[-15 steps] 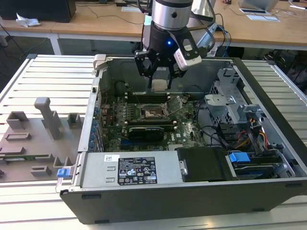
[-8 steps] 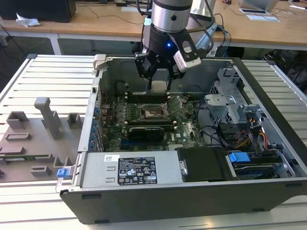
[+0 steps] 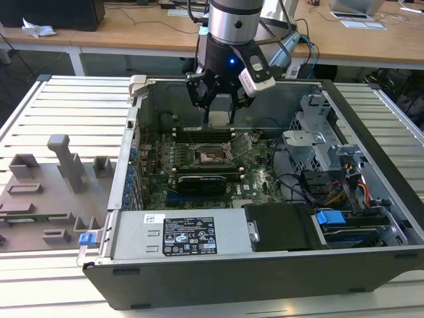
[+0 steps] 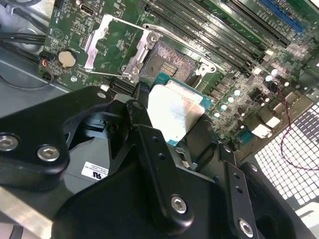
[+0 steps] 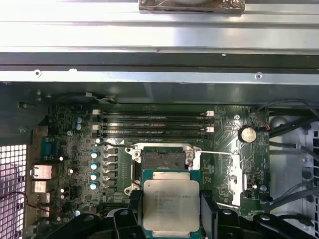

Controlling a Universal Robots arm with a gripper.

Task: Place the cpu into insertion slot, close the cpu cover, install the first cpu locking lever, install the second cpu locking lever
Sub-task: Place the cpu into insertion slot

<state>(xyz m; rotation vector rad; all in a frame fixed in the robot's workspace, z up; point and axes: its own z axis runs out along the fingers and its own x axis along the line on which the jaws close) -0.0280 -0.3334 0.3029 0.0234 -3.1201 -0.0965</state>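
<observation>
My gripper (image 3: 220, 109) hangs inside the open computer case, shut on the cpu (image 3: 219, 118), a flat square chip with a silver-grey top. In both wrist views the cpu (image 5: 171, 205) (image 4: 174, 112) sits between the black fingers (image 5: 209, 214), held just above the motherboard and a little off to one side of the insertion slot (image 5: 162, 160) (image 4: 169, 64). The slot (image 3: 213, 156) is a dark square socket with a shiny rim, and it holds nothing. The cpu cover (image 4: 117, 47) (image 5: 237, 174) is swung open beside the slot. A thin locking lever (image 5: 214, 153) stands raised.
Long black memory slots (image 5: 154, 124) run just beyond the socket. A black card (image 3: 205, 180) and a labelled power supply box (image 3: 179, 235) lie nearer the case front. A drive cage (image 3: 311, 142) and cables (image 3: 338, 192) crowd the exterior view's right. A grey fixture board (image 3: 46, 192) lies outside the case.
</observation>
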